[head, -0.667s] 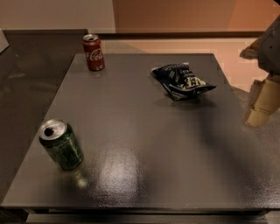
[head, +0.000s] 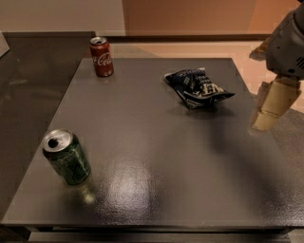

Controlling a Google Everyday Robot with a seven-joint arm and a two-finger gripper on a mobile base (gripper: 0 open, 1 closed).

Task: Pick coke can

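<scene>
A plain indoor room is shown, office-like or a test space, though which cannot be told. A dark table (head: 156,142) is set by a pale wall (head: 57,14), and snack things are laid on it: coke can (head: 101,57), green can (head: 66,157), bag (head: 198,88). The gripper (head: 268,114) is held off its right edge.

One camera looks down over the table (head: 156,142), gripper (head: 269,110) at right edge.

We see the coke can (head: 101,57), red with white script and a silver top, at upper left. The green can (head: 66,157) at lower left is silver-topped. The bag (head: 198,88) is dark blue with white print, the bench (head: 156,156) glossy dark grey, the tool (head: 269,107) at the right edge pale beige.
</scene>
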